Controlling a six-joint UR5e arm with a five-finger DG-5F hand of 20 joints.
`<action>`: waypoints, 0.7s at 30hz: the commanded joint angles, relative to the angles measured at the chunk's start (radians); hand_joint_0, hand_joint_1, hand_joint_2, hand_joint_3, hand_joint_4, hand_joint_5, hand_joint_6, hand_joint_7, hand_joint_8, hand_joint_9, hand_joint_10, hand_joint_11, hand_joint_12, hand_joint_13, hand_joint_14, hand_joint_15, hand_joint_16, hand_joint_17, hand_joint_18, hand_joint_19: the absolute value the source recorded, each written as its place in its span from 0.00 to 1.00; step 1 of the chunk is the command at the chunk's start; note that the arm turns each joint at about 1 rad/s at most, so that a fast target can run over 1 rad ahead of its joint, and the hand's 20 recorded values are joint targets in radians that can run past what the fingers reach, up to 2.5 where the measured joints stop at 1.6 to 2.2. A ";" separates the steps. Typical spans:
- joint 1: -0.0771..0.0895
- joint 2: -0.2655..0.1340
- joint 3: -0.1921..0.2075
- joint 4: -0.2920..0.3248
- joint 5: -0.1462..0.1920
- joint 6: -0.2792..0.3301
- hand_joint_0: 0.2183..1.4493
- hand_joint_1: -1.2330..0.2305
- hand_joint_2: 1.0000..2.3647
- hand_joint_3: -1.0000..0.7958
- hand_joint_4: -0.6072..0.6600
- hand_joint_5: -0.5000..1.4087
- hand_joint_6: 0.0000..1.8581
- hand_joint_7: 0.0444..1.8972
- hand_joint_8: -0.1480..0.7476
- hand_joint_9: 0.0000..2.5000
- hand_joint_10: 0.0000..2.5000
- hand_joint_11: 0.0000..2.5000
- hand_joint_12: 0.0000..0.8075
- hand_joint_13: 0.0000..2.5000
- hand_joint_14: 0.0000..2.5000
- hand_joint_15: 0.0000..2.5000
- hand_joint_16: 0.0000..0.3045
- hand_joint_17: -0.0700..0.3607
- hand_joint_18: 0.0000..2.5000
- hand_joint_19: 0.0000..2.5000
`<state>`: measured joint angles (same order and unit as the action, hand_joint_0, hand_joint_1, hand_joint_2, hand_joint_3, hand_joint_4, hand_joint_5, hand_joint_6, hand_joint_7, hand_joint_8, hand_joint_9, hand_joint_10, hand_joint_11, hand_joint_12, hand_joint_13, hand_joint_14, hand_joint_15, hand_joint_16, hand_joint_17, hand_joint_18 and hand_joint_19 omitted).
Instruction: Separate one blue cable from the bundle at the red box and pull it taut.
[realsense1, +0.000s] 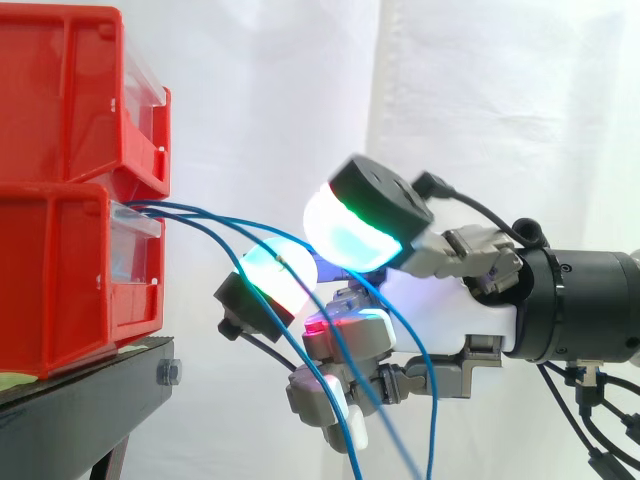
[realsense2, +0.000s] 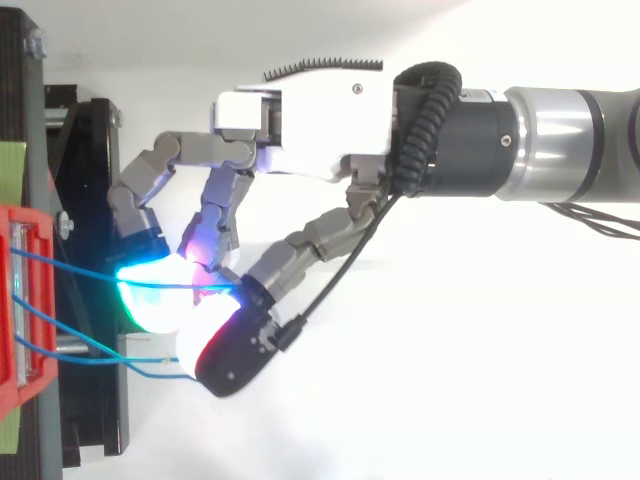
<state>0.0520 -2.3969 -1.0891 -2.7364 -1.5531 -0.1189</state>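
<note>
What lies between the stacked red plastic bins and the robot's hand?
In the side view, thin blue cables span that gap from the lower red bin to the hand.

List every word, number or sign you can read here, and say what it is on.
None. No print can be read on the red bins, the black stand, the hand or the blue cable in its fingers.

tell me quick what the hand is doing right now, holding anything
Hand: partly closed, its glowing pads pinching one blue cable that runs out of the red box.
</note>
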 joint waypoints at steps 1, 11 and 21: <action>0.000 0.001 0.000 -0.006 -0.001 0.019 0.21 0.41 0.00 0.28 0.51 0.20 0.46 0.52 0.51 0.52 0.01 0.51 0.52 0.42 0.01 0.35 0.19 0.46 0.38 0.36; -0.001 0.001 0.005 -0.006 -0.002 0.019 0.32 0.50 0.00 0.31 0.50 0.20 0.45 0.57 0.48 0.52 0.01 0.51 0.49 0.42 0.01 0.36 0.16 0.42 0.36 0.38; -0.001 0.001 0.011 -0.006 -0.001 0.018 0.30 0.36 0.01 0.45 0.51 0.18 0.47 0.59 0.52 0.50 0.01 0.50 0.53 0.42 0.01 0.36 0.19 0.46 0.37 0.38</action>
<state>0.0507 -2.3968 -1.0806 -2.7428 -1.5554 -0.1004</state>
